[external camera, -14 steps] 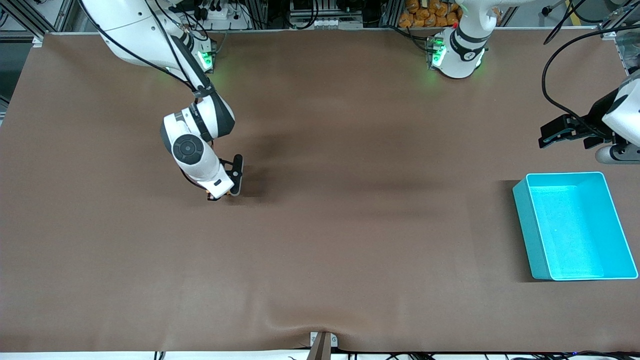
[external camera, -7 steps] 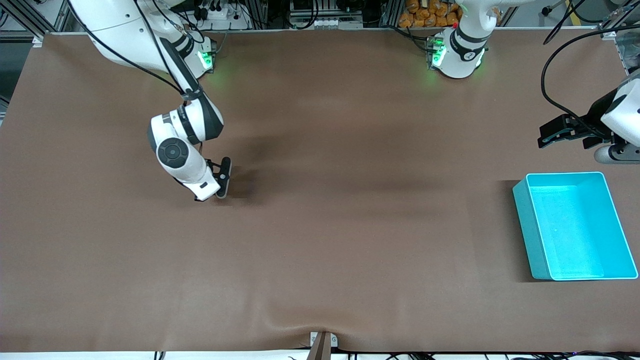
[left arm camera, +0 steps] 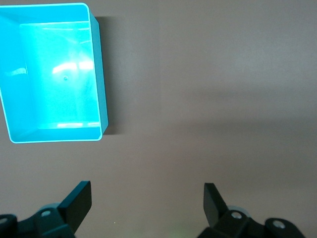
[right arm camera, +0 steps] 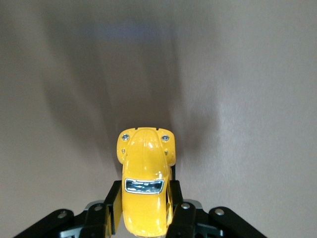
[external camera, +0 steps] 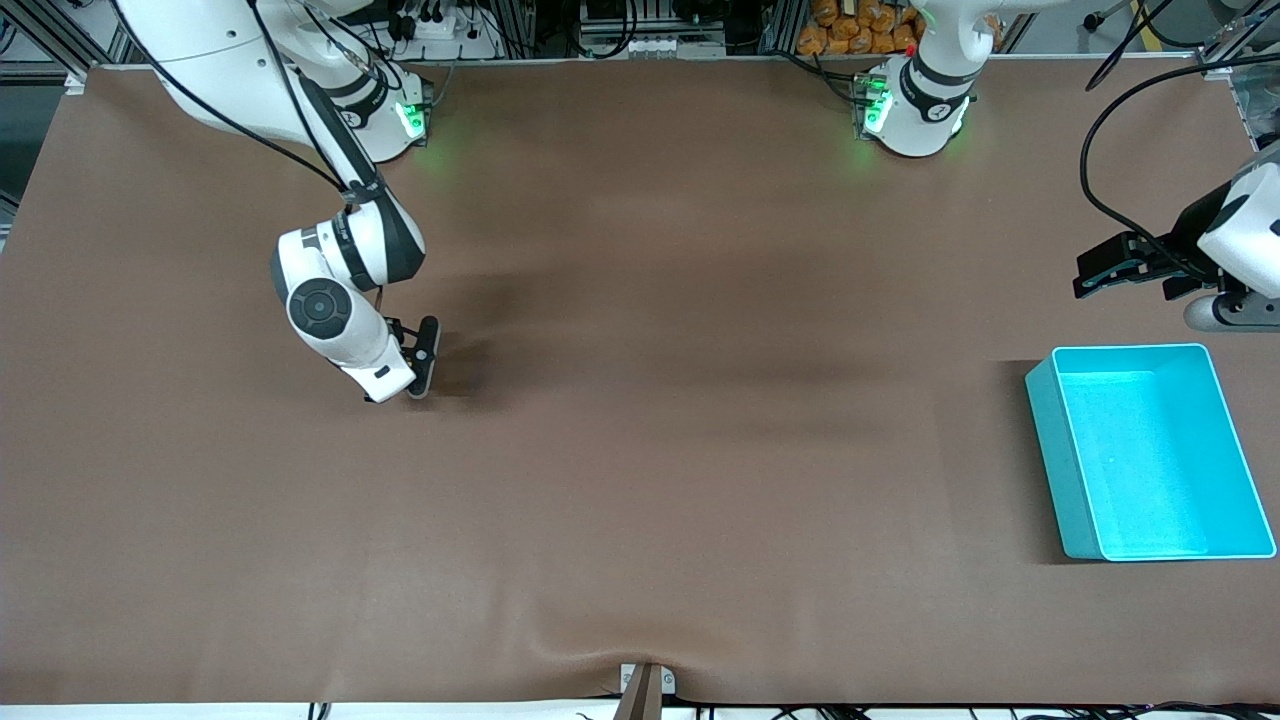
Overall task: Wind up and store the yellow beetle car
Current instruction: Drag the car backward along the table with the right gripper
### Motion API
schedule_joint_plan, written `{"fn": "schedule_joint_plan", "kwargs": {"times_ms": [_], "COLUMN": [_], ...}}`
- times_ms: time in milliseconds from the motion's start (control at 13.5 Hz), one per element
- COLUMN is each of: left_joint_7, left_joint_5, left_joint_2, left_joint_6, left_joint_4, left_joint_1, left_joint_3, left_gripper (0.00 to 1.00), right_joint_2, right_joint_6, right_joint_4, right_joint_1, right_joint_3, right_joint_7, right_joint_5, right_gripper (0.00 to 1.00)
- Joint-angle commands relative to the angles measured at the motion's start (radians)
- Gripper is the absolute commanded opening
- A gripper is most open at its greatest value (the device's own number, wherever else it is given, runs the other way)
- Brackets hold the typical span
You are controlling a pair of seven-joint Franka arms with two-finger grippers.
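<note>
The yellow beetle car (right arm camera: pixel 145 191) is glossy, with a dark window, and shows in the right wrist view between the black fingers (right arm camera: pixel 113 202). My right gripper (right arm camera: pixel 144 201) is shut on its sides. In the front view the right gripper (external camera: pixel 388 392) is low at the brown table, toward the right arm's end, and the car is hidden under the hand. My left gripper (external camera: pixel 1092 281) waits open and empty in the air near the teal bin (external camera: pixel 1048 452). In the left wrist view (left arm camera: pixel 147 201) its fingers stand wide apart over bare table.
The teal bin (left arm camera: pixel 100 84) is empty and sits at the left arm's end of the table. A small metal bracket stands at the edge nearest the front camera.
My right gripper has moved steadily along the table toward the right arm's end, with the car in it. The left arm has barely moved.
</note>
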Motion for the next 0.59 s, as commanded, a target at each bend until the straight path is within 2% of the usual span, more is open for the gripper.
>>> {"fn": "schedule_joint_plan", "kwargs": {"times_ms": [0,517], "left_joint_7": [0.002,-0.003], "left_joint_5": [0.024,0.025], "left_joint_2": [0.003,0.003], "left_joint_6": [0.005,0.005], "left_joint_4": [0.009,0.009], "left_joint_1": [-0.004,-0.006], "left_joint_3": [-0.003,-0.003], "left_gripper": [1.0,1.0], "right_joint_2": [0.042,0.042], "right_joint_6": [0.061,0.066], "right_joint_4": [-0.025,-0.036], "right_joint_1": [-0.074,-0.134], "right_joint_3": [0.003,0.003], "right_joint_7": [0.0,-0.004], "right_joint_5": [-0.058,-0.103], "right_gripper": [0.15,0.15]}}
